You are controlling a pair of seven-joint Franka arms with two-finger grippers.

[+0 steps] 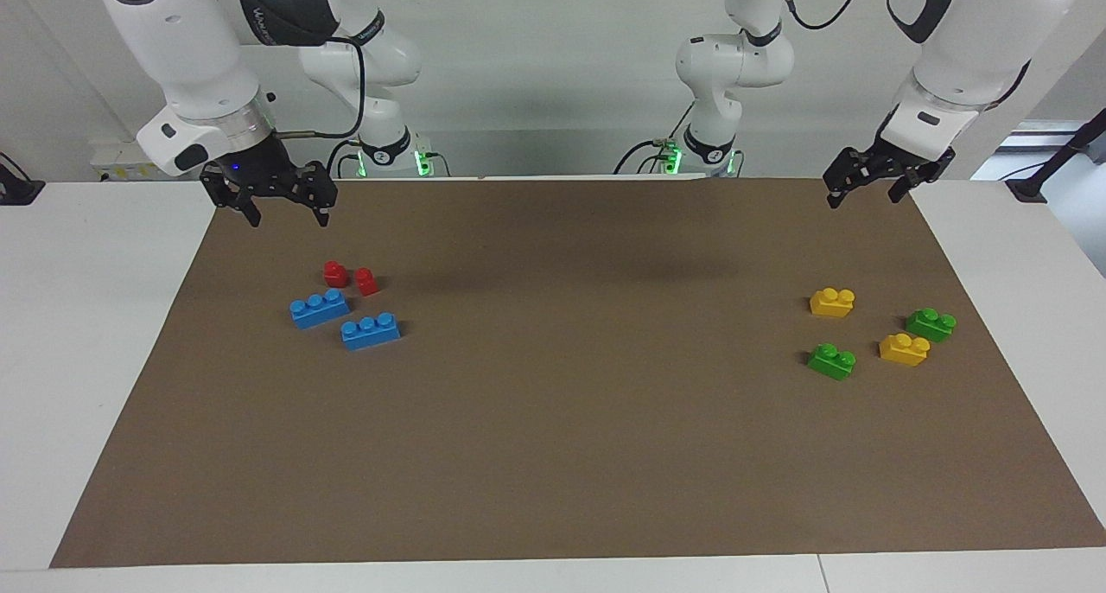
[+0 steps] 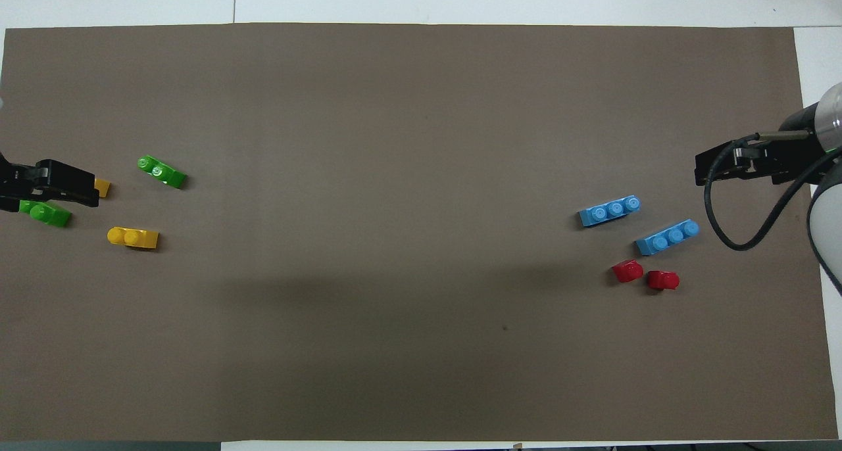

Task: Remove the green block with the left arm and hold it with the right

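From across the counter (image 1: 86,360), the main risk I see is a mix-up: two green two-stud bricks lie close together among two yellow bricks, so the left arm could descend on the wrong one, or nudge a yellow neighbour while closing. The green block (image 1: 832,361) sits on the brown mat (image 1: 553,455) at about 4 o'clock from mat centre, toward the left arm's end, farther from the robots than the darker green brick (image 1: 931,324); one yellow brick (image 1: 904,349) lies just beside it, another yellow brick (image 1: 832,302) nearer the robots. The left gripper (image 1: 867,188) hangs over the mat's corner at 1 o'clock, wrist pointing straight down, fingers spread and empty. The right gripper (image 1: 278,204) hangs over the corner at 11 o'clock, pointing down, fingers apart, holding nothing, above two red bricks (image 1: 350,277) and two blue bricks (image 1: 346,319). From overhead, the left gripper (image 2: 62,185) covers part of a yellow brick at 9 o'clock, so depth is misleading there; the green block (image 2: 161,172) lies clear of it. The right gripper (image 2: 730,165) waits at 3 o'clock.
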